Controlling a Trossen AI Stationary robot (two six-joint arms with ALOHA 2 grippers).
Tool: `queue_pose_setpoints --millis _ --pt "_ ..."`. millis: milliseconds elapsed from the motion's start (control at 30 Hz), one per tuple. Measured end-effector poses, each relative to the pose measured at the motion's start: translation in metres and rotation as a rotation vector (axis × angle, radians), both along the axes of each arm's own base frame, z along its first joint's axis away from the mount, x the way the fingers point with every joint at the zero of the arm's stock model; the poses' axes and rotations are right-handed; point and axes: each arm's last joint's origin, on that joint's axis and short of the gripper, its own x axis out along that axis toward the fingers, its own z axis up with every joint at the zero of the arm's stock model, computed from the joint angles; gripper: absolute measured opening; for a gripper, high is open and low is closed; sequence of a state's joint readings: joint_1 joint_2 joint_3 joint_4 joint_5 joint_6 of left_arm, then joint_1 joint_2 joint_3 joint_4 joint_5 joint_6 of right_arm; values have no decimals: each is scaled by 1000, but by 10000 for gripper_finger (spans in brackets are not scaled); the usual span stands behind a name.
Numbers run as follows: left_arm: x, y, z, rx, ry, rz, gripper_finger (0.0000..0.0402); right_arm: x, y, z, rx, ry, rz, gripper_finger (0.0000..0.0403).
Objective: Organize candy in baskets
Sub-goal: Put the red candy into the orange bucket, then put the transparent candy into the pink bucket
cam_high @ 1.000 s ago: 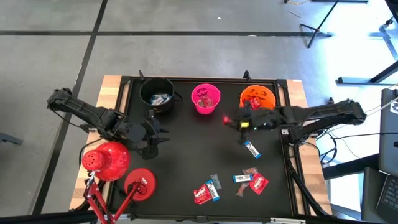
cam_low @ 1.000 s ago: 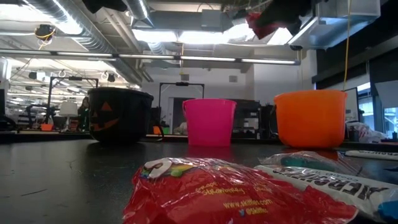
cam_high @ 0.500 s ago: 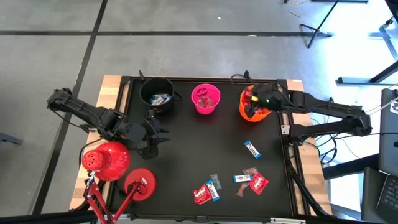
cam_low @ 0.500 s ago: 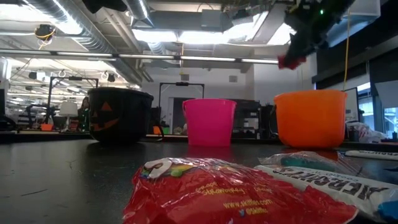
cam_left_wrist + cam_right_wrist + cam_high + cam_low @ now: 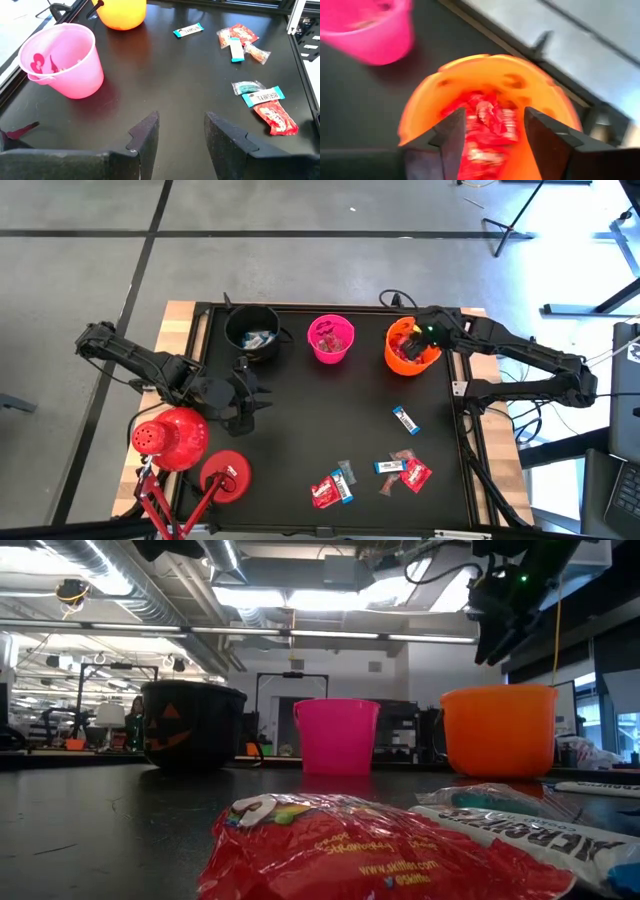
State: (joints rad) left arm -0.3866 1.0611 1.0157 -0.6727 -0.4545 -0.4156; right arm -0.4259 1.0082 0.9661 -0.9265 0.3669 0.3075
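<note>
Closest to the front edge, a loose scatter of candy (image 5: 372, 473) is left lying flat on the black table (image 5: 300, 430): red packs, blue-and-white bars and a greyish one, some touching, some a bit apart, with one blue-and-white bar (image 5: 404, 419) sitting alone nearer the middle. These wrappers look light, thin and crinkly, so they're probably slippery and easily pushed around; a pinch across the narrow width of the pack, near its middle, is likely the safest hold, and the overlapping ones could get dragged up together. On the left side, beside the red lamp heads (image 5: 172, 436), the left gripper (image 5: 247, 399) is parked low over the table with its fingers partly spread and nothing between them. Further back, the three buckets are lined up along the far edge: the black cauldron (image 5: 251, 330) with a few blue-and-white pieces inside, the pink bucket (image 5: 331, 338) with some candy in it, and the orange bucket (image 5: 411, 346) holding red wrappers. The right gripper (image 5: 491, 131) is hung right over the orange bucket's mouth, fingers spread apart and empty, with the red candy seen straight below in the bucket. So that drop looks done, and plenty of pieces remain to be sorted.
</note>
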Motion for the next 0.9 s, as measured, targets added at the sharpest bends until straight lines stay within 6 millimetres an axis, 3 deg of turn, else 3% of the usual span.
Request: queue_pose_setpoints --millis 133,267,467,633,900 --pt "0 0 0 3 1 -2 147 4 6 1 144 -84 135 218" --pt "0 0 0 4 1 -2 147 11 26 1 274 -145 258 220" --pt "0 0 -1 3 -2 -2 147 26 85 3 294 -163 489 221" --pt "0 0 -15 12 33 5 147 31 140 2 270 -196 670 221" --pt "-1 0 -33 -28 60 20 147 28 213 -30 301 -12 824 221"
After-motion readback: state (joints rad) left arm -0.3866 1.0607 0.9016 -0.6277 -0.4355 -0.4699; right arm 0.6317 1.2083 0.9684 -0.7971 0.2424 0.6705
